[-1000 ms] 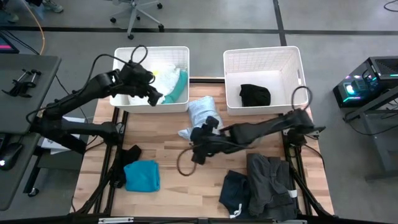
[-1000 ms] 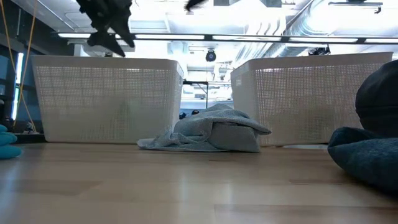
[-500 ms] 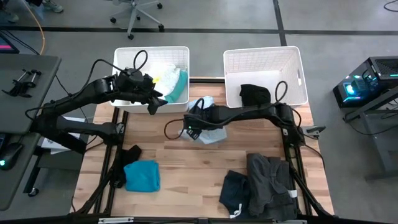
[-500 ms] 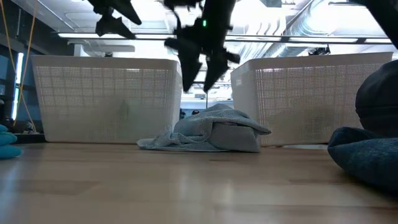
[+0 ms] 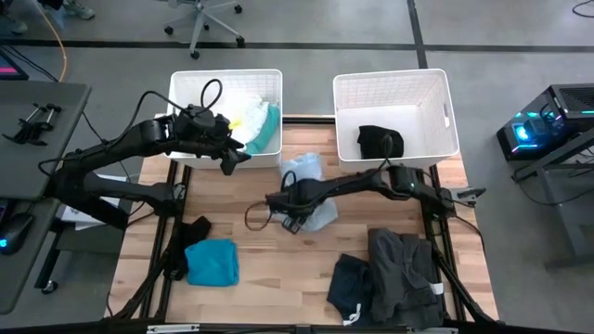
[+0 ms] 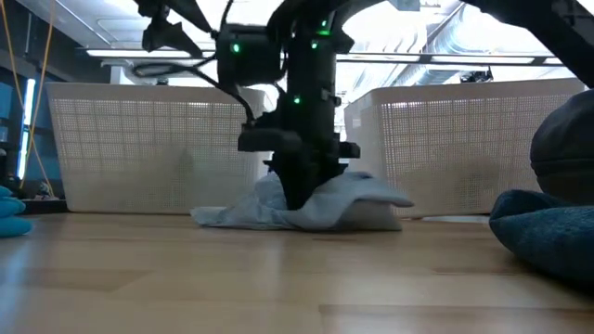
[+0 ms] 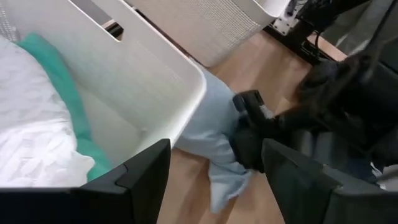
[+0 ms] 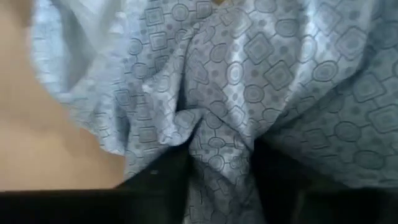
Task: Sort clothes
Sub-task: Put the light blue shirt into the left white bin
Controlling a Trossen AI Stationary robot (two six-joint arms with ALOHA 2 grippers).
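The right gripper (image 5: 295,216) pinches the crumpled pale blue patterned garment (image 5: 309,190) at table centre, its long axis running twelve to six o'clock; a second ago that gripper hovered higher. The left gripper (image 5: 234,154), jaws spread, hangs over the left white lattice basket (image 5: 200,82).

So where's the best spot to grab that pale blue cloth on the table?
Probably from straight above, on a raised fold near the middle of the pale blue cloth. It lies crumpled on the table, so its ridges give fingers something to pinch. The right gripper is pressing down into such a fold there.
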